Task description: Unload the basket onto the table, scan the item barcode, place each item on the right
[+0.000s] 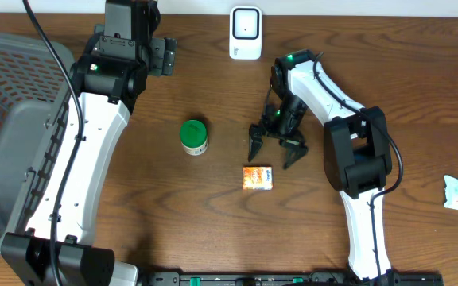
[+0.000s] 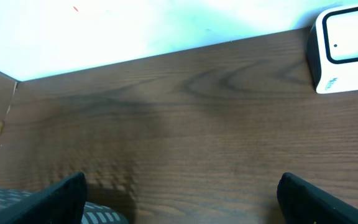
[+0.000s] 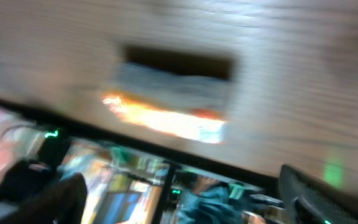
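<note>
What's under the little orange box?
The orange box lies flat on the brown table, and nothing pokes out from under it. Its bottom side is covered, so whatever is printed there is hidden.

Overhead: even, fairly bright light; sharp throughout; soft, faint shadows on the wooden table (image 1: 173,214).
Left wrist: wood grain crisp; wall (image 2: 135,25) past the table's far edge blown out to white glare; white barcode scanner (image 2: 345,50) bright, outline clear.
Right wrist: heavy motion blur; orange box (image 3: 166,118) smeared, dark shadow along one side.
</note>
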You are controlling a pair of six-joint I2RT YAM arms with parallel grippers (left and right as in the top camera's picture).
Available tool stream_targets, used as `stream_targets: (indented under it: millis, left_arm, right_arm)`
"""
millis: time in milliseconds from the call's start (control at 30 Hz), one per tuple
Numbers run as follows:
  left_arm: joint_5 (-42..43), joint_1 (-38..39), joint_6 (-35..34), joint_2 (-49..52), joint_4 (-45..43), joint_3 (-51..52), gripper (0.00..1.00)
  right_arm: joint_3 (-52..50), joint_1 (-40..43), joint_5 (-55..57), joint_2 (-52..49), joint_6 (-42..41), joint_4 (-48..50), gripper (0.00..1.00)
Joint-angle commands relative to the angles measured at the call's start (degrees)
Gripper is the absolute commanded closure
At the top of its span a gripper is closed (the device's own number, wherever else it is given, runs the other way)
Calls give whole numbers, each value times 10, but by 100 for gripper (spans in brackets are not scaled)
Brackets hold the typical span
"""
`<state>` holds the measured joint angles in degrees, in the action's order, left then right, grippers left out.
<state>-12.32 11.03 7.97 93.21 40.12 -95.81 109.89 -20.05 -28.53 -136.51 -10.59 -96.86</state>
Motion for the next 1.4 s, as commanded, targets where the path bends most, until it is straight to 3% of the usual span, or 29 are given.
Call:
stream_targets:
  millis: [0,567,833,900,1033,1100,1367]
  left_arm:
    - [-3,-1,4,-8,2,0,2]
    - [-3,-1,4,-7,2,0,2]
    - [-3,-1,4,-7,2,0,2]
    - [-3,-1,4,-7,2,0,2]
    - [-3,-1,4,-7,2,0,2]
    - [-3,-1,4,-7,2,0,2]
    - [-3,-1,4,-7,2,0,2]
  right_arm:
    - [5,-4,144,-15,-17,4,1]
    - [-4,-143,171,-14,-159,116,1]
    - [-103,-150,196,-14,-196,161,1]
    - [-132,-150,191,-14,-196,174,7]
    - [-166,-153,191,-14,-196,187,33]
    - [-167,-153,189,-14,-196,186,42]
    - [-159,-121,118,-14,-143,159,42]
